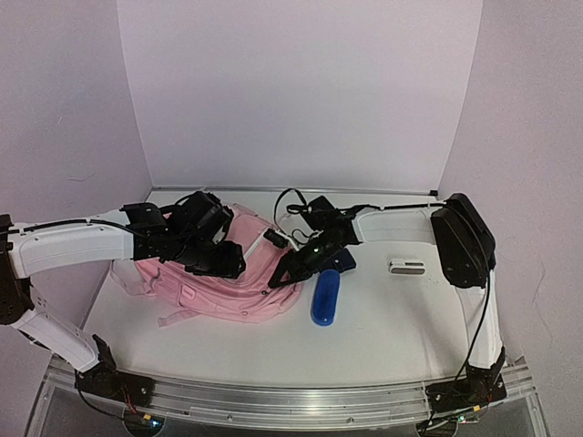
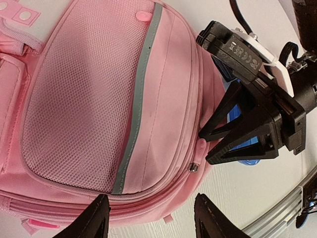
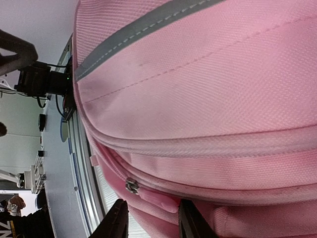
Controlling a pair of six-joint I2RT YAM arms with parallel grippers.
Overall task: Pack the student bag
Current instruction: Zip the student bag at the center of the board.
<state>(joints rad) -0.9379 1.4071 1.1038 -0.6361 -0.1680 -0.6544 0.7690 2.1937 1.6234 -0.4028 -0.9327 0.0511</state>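
The student bag (image 1: 228, 278) lies flat on the white table, pink with a grey stripe (image 2: 136, 99) and a mesh front pocket. My left gripper (image 2: 151, 220) hovers open over the bag's lower edge (image 2: 163, 203), nothing between its fingers. My right gripper (image 3: 151, 223) sits at the bag's right corner, jaws partly closed but still apart. The metal zip slider (image 3: 131, 185) and its pink pull tab (image 3: 158, 198) lie between those fingers; the tab touches one finger only. In the left wrist view the right gripper (image 2: 205, 148) straddles that tab (image 2: 200, 144).
A blue cylindrical case (image 1: 325, 299) lies just right of the bag, under the right wrist. A small white flat item (image 1: 407, 268) rests further right. The aluminium rail (image 1: 291, 401) runs along the table's near edge. White walls enclose the back and sides.
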